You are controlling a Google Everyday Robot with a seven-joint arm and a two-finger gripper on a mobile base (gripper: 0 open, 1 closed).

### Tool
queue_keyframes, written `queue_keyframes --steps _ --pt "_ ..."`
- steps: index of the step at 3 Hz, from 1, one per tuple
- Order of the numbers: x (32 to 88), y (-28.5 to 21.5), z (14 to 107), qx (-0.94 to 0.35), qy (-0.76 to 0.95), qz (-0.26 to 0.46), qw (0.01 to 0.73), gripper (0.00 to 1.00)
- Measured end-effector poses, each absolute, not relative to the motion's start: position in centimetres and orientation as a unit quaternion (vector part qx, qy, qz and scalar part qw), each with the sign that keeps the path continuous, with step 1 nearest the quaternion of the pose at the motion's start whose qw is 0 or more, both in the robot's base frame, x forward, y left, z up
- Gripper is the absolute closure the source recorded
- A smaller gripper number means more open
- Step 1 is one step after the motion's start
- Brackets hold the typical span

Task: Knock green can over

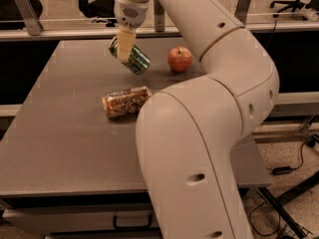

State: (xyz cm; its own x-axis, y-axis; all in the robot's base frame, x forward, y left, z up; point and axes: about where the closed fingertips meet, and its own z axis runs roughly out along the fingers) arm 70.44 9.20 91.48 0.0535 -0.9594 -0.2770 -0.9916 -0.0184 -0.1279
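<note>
The green can is held above the far part of the grey table, tilted steeply with its silver top rim toward the upper left and its base toward the lower right. My gripper comes down from above and sits against the can's upper end, partly covering it. My large white arm fills the right half of the view.
An orange-and-white can lies on its side near the table's middle, in front of the green can. A red apple stands to the right of the green can. A rail and chairs lie beyond the far edge.
</note>
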Motion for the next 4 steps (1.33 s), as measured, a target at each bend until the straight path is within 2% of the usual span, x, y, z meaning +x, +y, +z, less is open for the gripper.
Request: queue_keyframes --steps 2,4 --pt "69.2 8.9 90.0 -0.732 0.672 0.037 0.109 0.01" --pt "68.3 8.9 88.7 -0.741 0.662 0.036 0.105 0.00"
